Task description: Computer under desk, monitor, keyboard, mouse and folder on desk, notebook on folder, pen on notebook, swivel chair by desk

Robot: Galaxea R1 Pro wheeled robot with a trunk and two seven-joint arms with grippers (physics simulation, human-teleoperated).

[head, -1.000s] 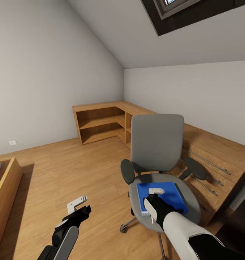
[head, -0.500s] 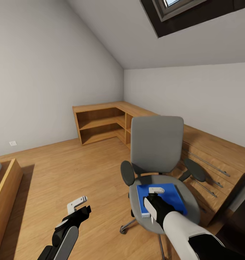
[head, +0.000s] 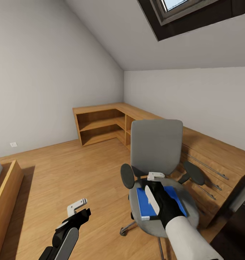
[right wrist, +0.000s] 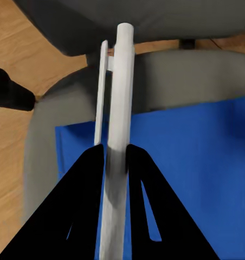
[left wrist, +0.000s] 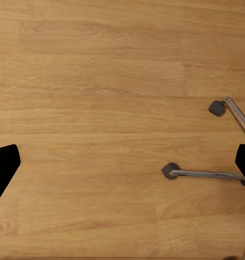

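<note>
The grey swivel chair [head: 157, 144] stands in the middle of the room with the blue folder [head: 176, 201] flat on its seat. My right gripper [head: 155, 179] hovers over the folder, near the backrest. In the right wrist view its black fingers [right wrist: 90, 179] are shut on a white pen [right wrist: 120, 97] with a clip, with the folder [right wrist: 198, 162] and the chair seat [right wrist: 193, 76] below. My left gripper [head: 79, 207] hangs open over bare floor to the left of the chair, its jaws wide apart [left wrist: 122, 168]. The desk, monitor, keyboard, mouse, computer and notebook are out of view.
A low wooden shelf unit [head: 100, 122] runs along the far corner and continues as wooden drawers [head: 209, 155] behind the chair. A wooden frame [head: 5, 191] stands at the left edge. The chair's chrome legs and casters [left wrist: 204, 173] lie near my left gripper. Open wood floor [head: 72, 169] stretches left.
My right gripper has moved a little toward the chair's backrest over the folder and its wrist has turned. The head view has tilted up slightly. The left arm is unchanged.
</note>
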